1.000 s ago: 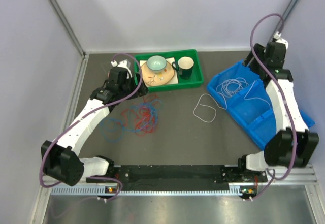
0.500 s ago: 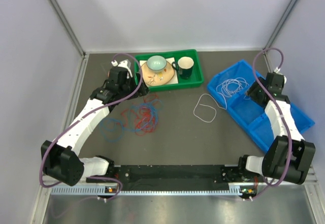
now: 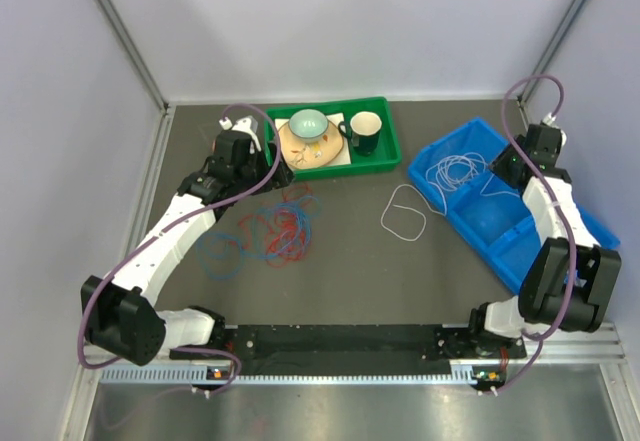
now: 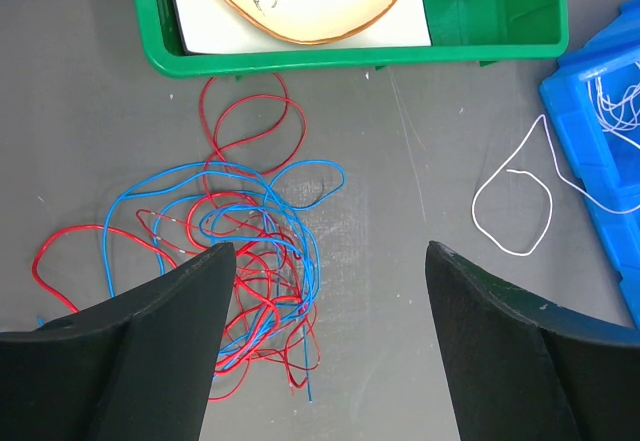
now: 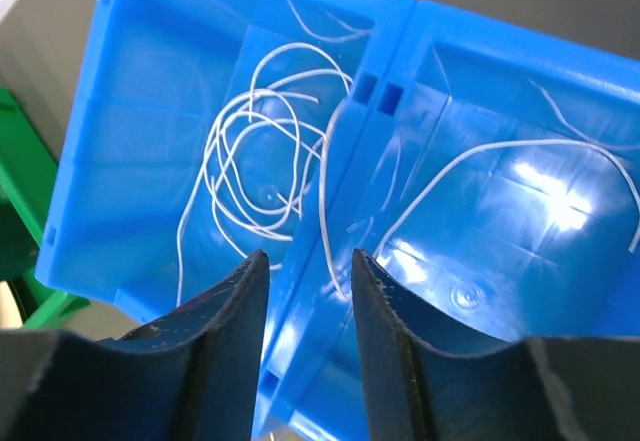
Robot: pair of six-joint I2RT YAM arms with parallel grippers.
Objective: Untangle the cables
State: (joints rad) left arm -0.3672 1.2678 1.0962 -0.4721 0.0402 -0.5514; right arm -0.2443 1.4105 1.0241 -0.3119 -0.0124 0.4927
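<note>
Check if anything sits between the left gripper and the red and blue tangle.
Nothing visible does. The left gripper hangs open over the red and blue tangle, with no object between them. The green tray lies beyond the tangle, not in the path.

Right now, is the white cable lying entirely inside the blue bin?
No, one loop of the white cable lies on the dark table, outside the blue bin.

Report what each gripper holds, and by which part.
Nothing is held. The left gripper hangs open above the red and blue cables. The right gripper is open too, a white cable strand between its fingers, unclamped.
</note>
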